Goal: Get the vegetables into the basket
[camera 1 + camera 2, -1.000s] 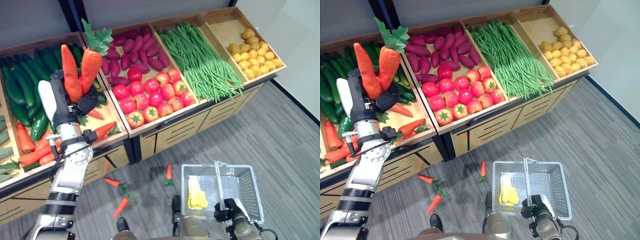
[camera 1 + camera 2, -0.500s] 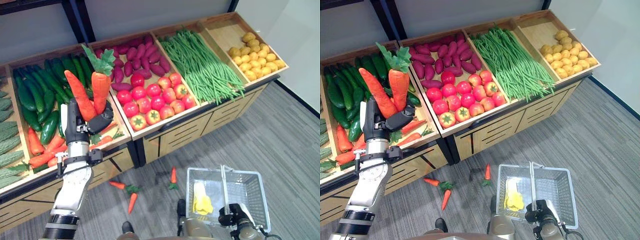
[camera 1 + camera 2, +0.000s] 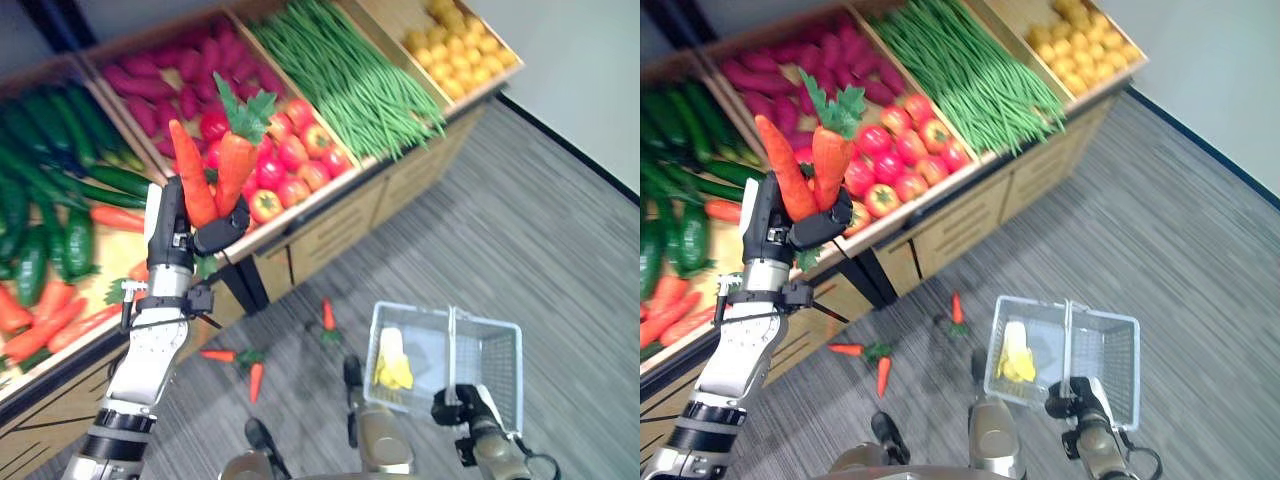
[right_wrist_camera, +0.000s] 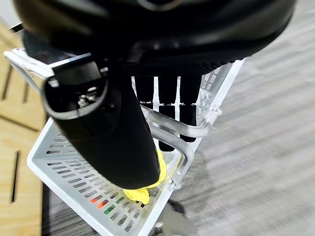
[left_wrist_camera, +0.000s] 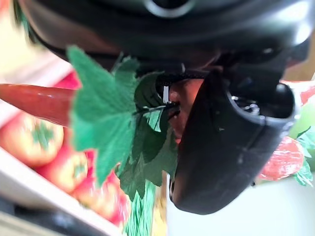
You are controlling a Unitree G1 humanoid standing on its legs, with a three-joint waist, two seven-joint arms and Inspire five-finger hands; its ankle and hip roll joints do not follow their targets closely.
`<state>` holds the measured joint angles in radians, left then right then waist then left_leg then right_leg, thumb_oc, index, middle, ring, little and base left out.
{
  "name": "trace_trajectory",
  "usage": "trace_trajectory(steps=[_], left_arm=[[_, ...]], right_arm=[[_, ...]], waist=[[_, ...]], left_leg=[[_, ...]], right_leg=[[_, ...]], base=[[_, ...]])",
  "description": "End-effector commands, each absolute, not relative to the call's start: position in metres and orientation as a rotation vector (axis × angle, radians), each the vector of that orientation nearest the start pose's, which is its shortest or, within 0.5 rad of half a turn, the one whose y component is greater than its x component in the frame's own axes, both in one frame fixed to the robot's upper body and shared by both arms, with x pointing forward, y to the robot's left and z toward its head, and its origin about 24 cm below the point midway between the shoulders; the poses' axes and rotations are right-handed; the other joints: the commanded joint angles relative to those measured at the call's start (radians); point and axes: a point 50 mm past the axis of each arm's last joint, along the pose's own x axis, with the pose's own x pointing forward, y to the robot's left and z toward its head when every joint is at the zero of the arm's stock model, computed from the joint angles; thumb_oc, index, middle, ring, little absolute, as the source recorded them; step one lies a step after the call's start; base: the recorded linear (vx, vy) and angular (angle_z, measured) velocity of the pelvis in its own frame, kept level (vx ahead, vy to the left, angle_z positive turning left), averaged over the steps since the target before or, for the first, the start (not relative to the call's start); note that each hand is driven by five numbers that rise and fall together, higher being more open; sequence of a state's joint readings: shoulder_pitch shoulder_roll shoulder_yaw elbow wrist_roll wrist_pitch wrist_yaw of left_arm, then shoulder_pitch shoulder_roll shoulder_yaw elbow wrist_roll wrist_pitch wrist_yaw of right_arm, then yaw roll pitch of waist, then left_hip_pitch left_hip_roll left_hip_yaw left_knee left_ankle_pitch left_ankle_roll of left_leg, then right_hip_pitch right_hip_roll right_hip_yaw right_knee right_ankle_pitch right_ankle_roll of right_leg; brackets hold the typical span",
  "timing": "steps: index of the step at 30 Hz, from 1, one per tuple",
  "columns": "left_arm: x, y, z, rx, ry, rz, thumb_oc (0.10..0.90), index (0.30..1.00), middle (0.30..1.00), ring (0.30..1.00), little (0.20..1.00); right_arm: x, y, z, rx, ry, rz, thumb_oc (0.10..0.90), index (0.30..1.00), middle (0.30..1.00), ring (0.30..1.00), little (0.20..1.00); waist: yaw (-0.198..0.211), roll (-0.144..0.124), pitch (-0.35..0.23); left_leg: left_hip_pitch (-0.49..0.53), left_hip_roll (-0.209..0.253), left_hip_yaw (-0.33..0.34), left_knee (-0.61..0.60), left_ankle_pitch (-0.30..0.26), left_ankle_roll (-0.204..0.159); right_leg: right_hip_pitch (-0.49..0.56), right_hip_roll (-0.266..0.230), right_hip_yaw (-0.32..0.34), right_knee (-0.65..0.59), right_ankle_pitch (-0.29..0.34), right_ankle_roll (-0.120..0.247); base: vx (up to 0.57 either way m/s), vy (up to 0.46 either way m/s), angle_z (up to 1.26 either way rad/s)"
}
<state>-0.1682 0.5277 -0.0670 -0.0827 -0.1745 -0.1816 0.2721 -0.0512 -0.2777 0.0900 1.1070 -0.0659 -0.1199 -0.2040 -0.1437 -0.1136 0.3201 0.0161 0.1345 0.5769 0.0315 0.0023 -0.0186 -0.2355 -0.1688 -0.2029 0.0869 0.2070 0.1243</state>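
My left hand [image 3: 188, 233] is raised in front of the stall, shut on two orange carrots [image 3: 234, 170] with green leaves that stick up from its grip. The leaves [image 5: 108, 118] and thumb [image 5: 226, 147] show close in the left wrist view. My right hand [image 3: 458, 405] is low at the right, shut on the metal handle [image 4: 170, 140] of a white wire basket [image 3: 500, 355]. The basket hangs above the grey floor and holds a yellow vegetable [image 3: 392, 365]. It sits well to the right of and below the carrots.
A wooden stall holds cucumbers [image 3: 60, 190], more carrots [image 3: 50, 315], purple sweet potatoes [image 3: 180, 85], tomatoes [image 3: 290, 160], green beans [image 3: 350, 75] and yellow potatoes [image 3: 465, 45]. Three carrots lie on the floor [image 3: 255, 375] by the stall's drawers [image 3: 330, 235].
The camera has swung, shifting the whole scene. My left hand with the two carrots has moved right, away from the carrot bin, toward the tomatoes. The right hand still holds the basket.
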Motion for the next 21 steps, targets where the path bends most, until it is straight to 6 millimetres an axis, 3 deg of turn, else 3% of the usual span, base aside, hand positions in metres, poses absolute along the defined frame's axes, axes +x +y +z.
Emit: trace_trajectory(steps=[1, 6, 10, 11, 14, 15, 16, 17, 18, 19, 20, 21], left_arm=[[0.255, 0.208, 0.203, 0.281, -0.786, 0.09, 0.4, 0.3, 0.3, 0.3, 0.3], [0.253, 0.212, 0.203, 0.29, -0.785, 0.1, 0.4, 0.3, 0.3, 0.3, 0.3], [0.255, 0.209, 0.199, 0.241, -0.773, 0.093, 0.4, 0.3, 0.3, 0.3, 0.3], [0.256, 0.207, 0.198, 0.214, -0.768, 0.089, 0.4, 0.3, 0.3, 0.3, 0.3], [0.257, 0.204, 0.196, 0.194, -0.762, 0.077, 0.4, 0.3, 0.3, 0.3, 0.3], [0.257, 0.204, 0.195, 0.189, -0.761, 0.08, 0.4, 0.3, 0.3, 0.3, 0.3], [0.258, 0.202, 0.193, 0.173, -0.757, 0.08, 0.4, 0.3, 0.3, 0.3, 0.3], [0.257, 0.202, 0.193, 0.176, -0.762, 0.09, 0.4, 0.3, 0.3, 0.3, 0.3], [0.257, 0.202, 0.194, 0.176, -0.762, 0.09, 0.4, 0.3, 0.3, 0.3, 0.3], [0.256, 0.204, 0.194, 0.18, -0.77, 0.108, 0.4, 0.3, 0.3, 0.3, 0.3], [0.255, 0.205, 0.194, 0.179, -0.772, 0.114, 0.4, 0.3, 0.3, 0.3, 0.3], [0.253, 0.207, 0.195, 0.185, -0.788, 0.136, 0.4, 0.3, 0.3, 0.3, 0.3]], right_arm=[[0.1, -0.279, -0.139, -0.618, 1.048, -0.171, 0.4, 0.3, 0.3, 0.3, 0.3], [0.1, -0.281, -0.139, -0.619, 1.05, -0.181, 0.4, 0.3, 0.3, 0.3, 0.3], [0.1, -0.289, -0.136, -0.626, 1.043, -0.208, 0.4, 0.3, 0.3, 0.3, 0.3], [0.102, -0.295, -0.132, -0.636, 1.031, -0.23, 0.4, 0.3, 0.3, 0.3, 0.3], [0.103, -0.301, -0.129, -0.643, 1.022, -0.243, 0.4, 0.3, 0.3, 0.3, 0.3], [0.106, -0.304, -0.127, -0.654, 1.012, -0.25, 0.4, 0.3, 0.3, 0.3, 0.3], [0.108, -0.308, -0.125, -0.658, 1.012, -0.264, 0.4, 0.3, 0.3, 0.3, 0.3], [0.11, -0.308, -0.125, -0.657, 1.007, -0.267, 0.4, 0.3, 0.3, 0.3, 0.3], [0.11, -0.308, -0.125, -0.657, 1.007, -0.267, 0.4, 0.3, 0.3, 0.3, 0.3], [0.111, -0.308, -0.124, -0.662, 1.005, -0.262, 0.4, 0.3, 0.3, 0.3, 0.3], [0.111, -0.307, -0.125, -0.666, 1.009, -0.257, 0.4, 0.3, 0.3, 0.3, 0.3], [0.112, -0.307, -0.125, -0.677, 1.011, -0.249, 0.4, 0.3, 0.3, 0.3, 0.3]], waist=[[0.06, 0.029, -0.072], [0.074, 0.022, -0.099], [0.06, 0.038, -0.101], [0.048, 0.047, -0.096], [0.048, 0.055, -0.088], [0.058, 0.058, -0.076], [0.082, 0.062, -0.075], [0.091, 0.062, -0.076], [0.091, 0.06, -0.078], [0.107, 0.059, -0.079], [0.112, 0.057, -0.081], [0.126, 0.055, -0.079]], left_leg=[[0.02, 0.011, -0.07, 0.029, -0.08, -0.033], [0.029, 0.033, -0.046, 0.038, -0.051, -0.063], [0.032, 0.066, -0.051, 0.075, -0.031, -0.095], [0.023, 0.101, -0.059, 0.136, -0.024, -0.117], [0.017, 0.121, -0.095, 0.198, -0.014, -0.133], [-0.006, 0.121, -0.156, 0.247, 0.031, -0.133], [-0.033, 0.066, -0.314, 0.233, 0.026, -0.125], [-0.043, 0.035, -0.383, 0.196, 0.005, -0.115], [-0.045, 0.032, -0.383, 0.192, 0.01, -0.113], [-0.053, -0.005, -0.472, 0.153, -0.015, -0.103], [-0.055, -0.018, -0.511, 0.132, -0.029, -0.096], [-0.074, -0.056, -0.609, 0.11, -0.032, -0.093]], right_leg=[[0.111, -0.074, -0.055, 0.156, -0.182, 0.063], [0.18, -0.022, -0.067, 0.041, -0.207, 0.043], [0.222, 0.017, -0.071, -0.015, -0.226, 0.014], [0.235, 0.036, -0.063, -0.014, -0.246, -0.007], [0.252, 0.056, -0.048, -0.014, -0.262, -0.025], [0.249, 0.069, -0.036, -0.013, -0.251, -0.045], [0.247, 0.074, 0.01, -0.013, -0.251, -0.041], [0.245, 0.071, 0.035, -0.018, -0.245, -0.036], [0.242, 0.069, 0.035, -0.02, -0.241, -0.036], [0.238, 0.069, 0.076, -0.023, -0.233, -0.031], [0.234, 0.068, 0.099, -0.028, -0.224, -0.027], [0.222, 0.074, 0.16, -0.029, -0.206, -0.019]], base=[[-0.04, -0.036, -0.55], [0.04, -0.195, -0.54], [0.03, -0.215, -0.22], [0.02, -0.261, -0.05], [0.0, -0.12, -0.19], [-0.02, -0.085, -0.46], [-0.03, -0.026, -0.63], [0.02, 0.027, -0.86], [0.04, 0.039, -0.87], [0.04, 0.029, -0.92], [0.08, 0.084, -0.72], [0.05, 0.063, -0.78]])
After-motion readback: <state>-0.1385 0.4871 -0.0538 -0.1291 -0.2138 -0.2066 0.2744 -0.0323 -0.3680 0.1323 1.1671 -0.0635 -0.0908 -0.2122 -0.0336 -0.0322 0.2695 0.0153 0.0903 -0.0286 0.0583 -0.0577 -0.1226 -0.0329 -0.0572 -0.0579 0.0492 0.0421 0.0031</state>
